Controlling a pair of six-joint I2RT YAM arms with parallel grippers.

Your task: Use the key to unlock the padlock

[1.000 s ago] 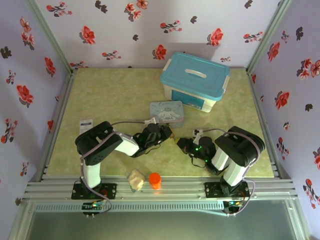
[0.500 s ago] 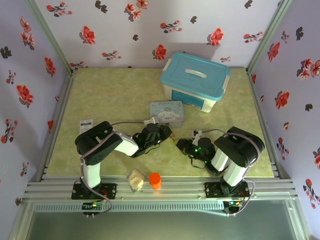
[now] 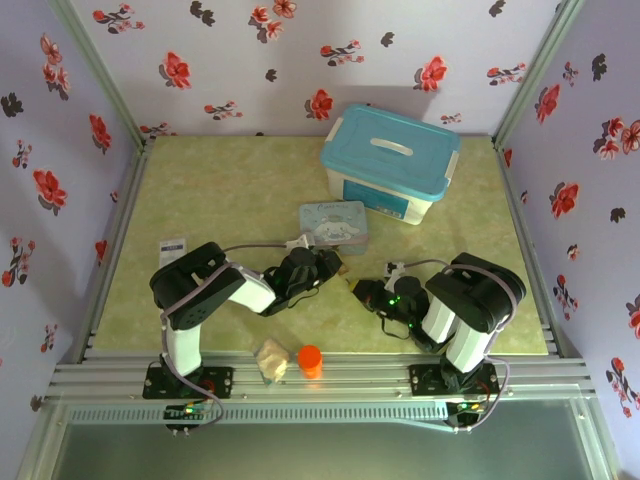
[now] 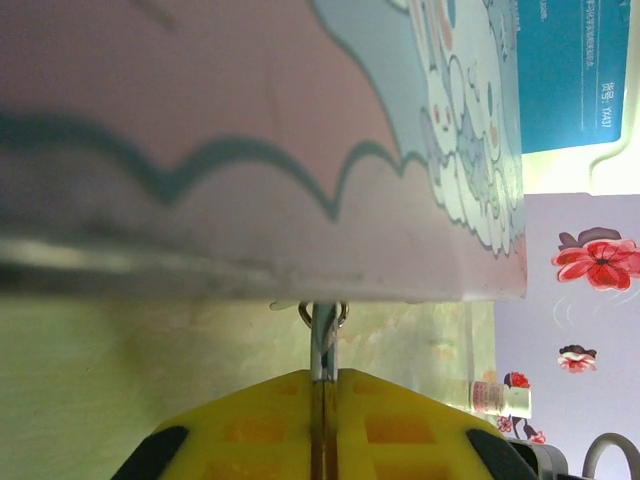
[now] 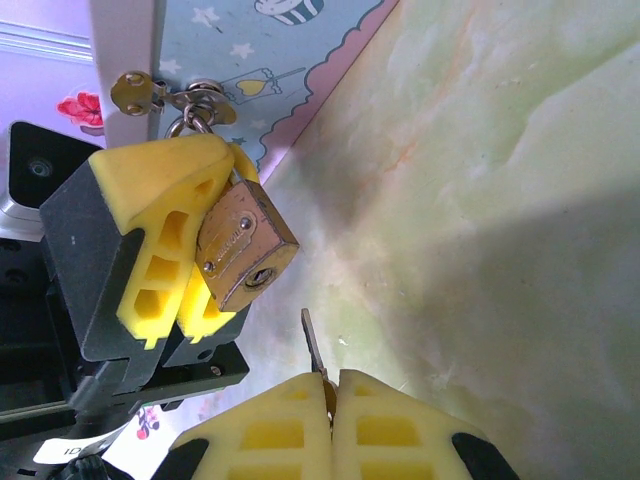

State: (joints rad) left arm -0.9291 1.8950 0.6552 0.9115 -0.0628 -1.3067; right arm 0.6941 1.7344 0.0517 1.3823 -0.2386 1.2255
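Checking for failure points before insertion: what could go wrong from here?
1. The key juts only a short way out of the right hand and sits apart from the keyhole of the padlock; it may glance off or pivot.
2. The left hand holds the padlock tilted near the tin; a push may twist it.

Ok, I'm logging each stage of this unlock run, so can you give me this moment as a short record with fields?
left gripper: shut on the padlock, holding it close beside the pale blue tin
padlock: brass body tilted, keyhole turned toward the right gripper
right gripper: shut on the key, blade sticking out past the fingertips
key to keyhole: tip near the keyhole but apart from it, not inserted
step: key insertion not yet done
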